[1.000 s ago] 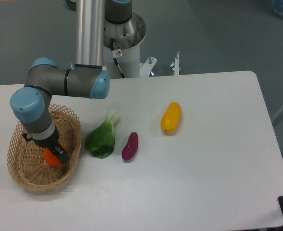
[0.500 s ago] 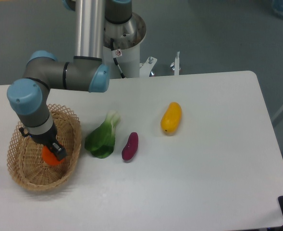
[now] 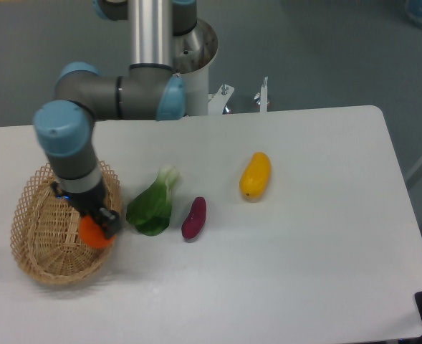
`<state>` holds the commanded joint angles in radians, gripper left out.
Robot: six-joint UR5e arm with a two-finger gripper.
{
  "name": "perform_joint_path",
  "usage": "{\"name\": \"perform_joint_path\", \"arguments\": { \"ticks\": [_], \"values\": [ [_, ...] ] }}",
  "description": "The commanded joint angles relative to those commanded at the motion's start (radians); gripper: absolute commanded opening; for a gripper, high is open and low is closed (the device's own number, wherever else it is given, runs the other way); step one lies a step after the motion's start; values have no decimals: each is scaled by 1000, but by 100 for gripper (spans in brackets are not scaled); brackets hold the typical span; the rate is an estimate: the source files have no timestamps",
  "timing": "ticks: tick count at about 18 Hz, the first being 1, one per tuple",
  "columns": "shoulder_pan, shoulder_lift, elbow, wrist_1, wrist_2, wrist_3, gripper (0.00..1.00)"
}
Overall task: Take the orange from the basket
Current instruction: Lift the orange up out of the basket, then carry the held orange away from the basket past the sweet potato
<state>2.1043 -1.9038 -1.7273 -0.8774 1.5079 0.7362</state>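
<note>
Gripping orange [image 3: 94, 232], hand [image 3: 100, 223] over basket [image 3: 39, 236]

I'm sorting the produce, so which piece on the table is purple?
The small purple one, between the leafy green vegetable and the yellow fruit.

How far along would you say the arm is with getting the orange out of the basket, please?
Done: the gripper appears shut on the orange. In hand: the orange sits at the right rim of the wicker basket, seemingly raised, though height is hard to judge from this one view. Left: carrying it fully clear of the basket.
</note>
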Motion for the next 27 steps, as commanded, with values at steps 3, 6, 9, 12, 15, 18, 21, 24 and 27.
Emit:
{"name": "perform_joint_path", "arguments": {
  "ticks": [3,6,9,12,15,18,21,24,27],
  "values": [
    [63,11,-6,-2,0,11,59],
    [123,9,-11,-8,6,32,58],
    [177,11,-8,-9,14,72,58],
    [212,12,-3,-9,14,130,59],
    [247,12,0,-2,20,209,59],
    [264,8,6,0,72,277,60],
    [284,9,12,2,92,322,61],
    [313,15,5,0,90,348,61],
    [330,11,6,2,94,382,62]
  ]
}}
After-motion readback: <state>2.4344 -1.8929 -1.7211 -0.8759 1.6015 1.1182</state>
